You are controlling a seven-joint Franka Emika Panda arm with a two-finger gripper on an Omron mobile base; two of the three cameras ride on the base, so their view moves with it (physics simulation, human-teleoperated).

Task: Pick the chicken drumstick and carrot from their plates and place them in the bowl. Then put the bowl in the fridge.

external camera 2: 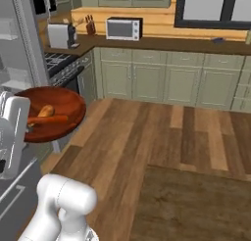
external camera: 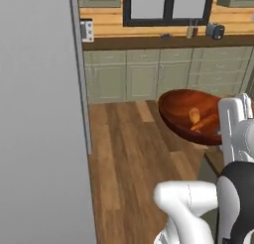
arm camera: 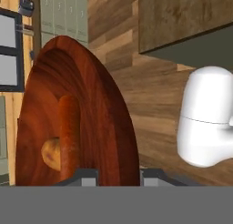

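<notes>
The glossy reddish-brown bowl [external camera: 173,106] [external camera 2: 66,105] [arm camera: 98,104] hangs in the air above the wooden floor, and my gripper [arm camera: 118,176] is shut on its near rim. Inside it lie the golden-brown chicken drumstick [external camera: 194,113] [external camera 2: 45,110] [arm camera: 51,154] and the orange carrot [external camera: 206,122] [external camera 2: 51,120] [arm camera: 69,127], side by side. In the base views my white hand covers the bowl's near edge. The grey fridge [external camera: 34,114] door stands tall at the left. Pale fridge shelves [external camera 2: 11,36] show at the far left of the right base view. The plates are out of view.
Green base cabinets [external camera: 144,74] run under a wooden counter along the far wall. On the counter stand a microwave [external camera 2: 124,28] and a toaster [external camera 2: 61,35], and a stove [external camera 2: 63,63] stands below. A dark counter top [external camera 2: 196,201] lies low on the right. Open floor [external camera: 129,149] lies between.
</notes>
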